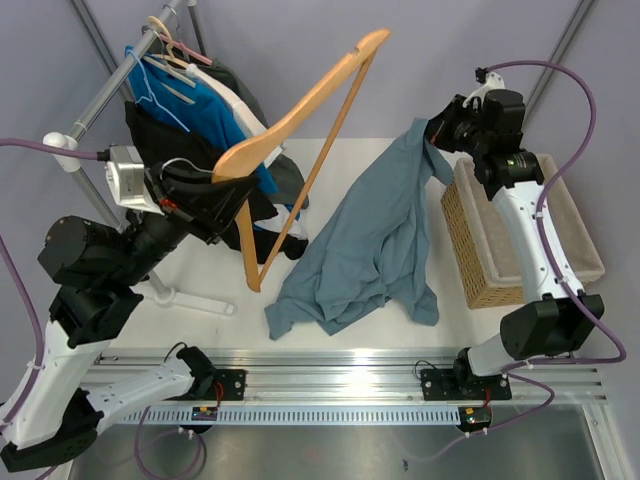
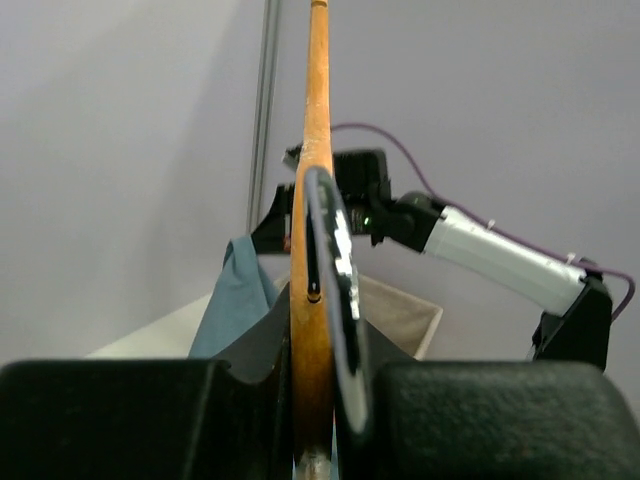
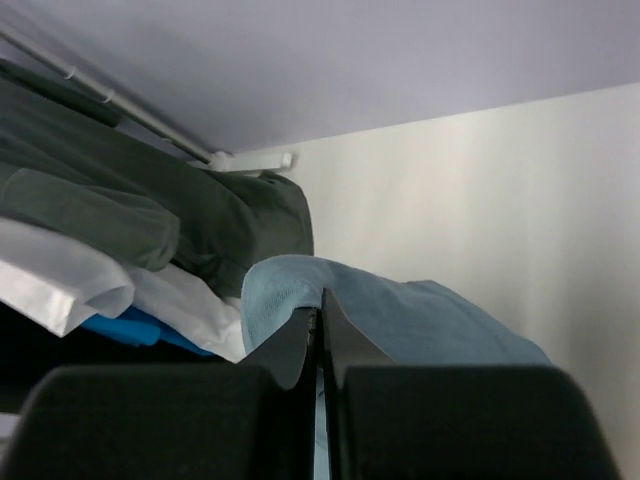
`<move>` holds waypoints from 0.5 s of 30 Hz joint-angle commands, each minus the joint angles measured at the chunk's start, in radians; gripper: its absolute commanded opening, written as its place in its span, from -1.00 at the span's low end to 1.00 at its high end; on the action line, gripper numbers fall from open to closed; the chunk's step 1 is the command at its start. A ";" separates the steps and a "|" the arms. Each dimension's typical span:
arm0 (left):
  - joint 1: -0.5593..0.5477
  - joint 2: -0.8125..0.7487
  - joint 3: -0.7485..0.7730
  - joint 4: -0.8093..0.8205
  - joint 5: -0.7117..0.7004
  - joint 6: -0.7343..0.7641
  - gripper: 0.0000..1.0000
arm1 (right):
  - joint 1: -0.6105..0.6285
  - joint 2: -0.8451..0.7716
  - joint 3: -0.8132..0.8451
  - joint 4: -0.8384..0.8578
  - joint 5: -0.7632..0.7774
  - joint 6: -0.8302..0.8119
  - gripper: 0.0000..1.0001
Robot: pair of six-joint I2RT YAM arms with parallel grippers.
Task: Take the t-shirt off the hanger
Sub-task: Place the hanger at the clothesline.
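T-shirt is already off the hanger. The bare wooden hanger is up at upper centre, with the left fingers pinching it. At upper right the right fingers pinch a shirt edge, and the rest drapes onto the counter. Probably only putting the shirt down is left. No readable writing or brands.

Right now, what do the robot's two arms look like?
Both the left arm and right arm have white tube-shaped links between chunky black joints. Thin purple cables loop along each. The right arm shows a tiny green light. Their fingers are black and blocky.
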 commanded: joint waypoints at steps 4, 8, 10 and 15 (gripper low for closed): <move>0.001 -0.087 -0.186 -0.008 0.062 0.004 -1.00 | 0.042 -0.117 -0.247 0.112 -0.126 0.008 -1.00; 0.001 -0.165 -0.313 -0.033 0.113 -0.022 -1.00 | 0.062 -0.064 -0.276 0.060 -0.170 -0.011 -1.00; -0.001 -0.177 -0.335 -0.095 0.142 -0.036 -1.00 | 0.071 -0.066 -0.304 0.063 -0.179 -0.001 -0.90; 0.001 -0.182 -0.358 -0.243 0.164 -0.015 -1.00 | 0.083 -0.129 -0.304 0.014 -0.201 -0.001 0.35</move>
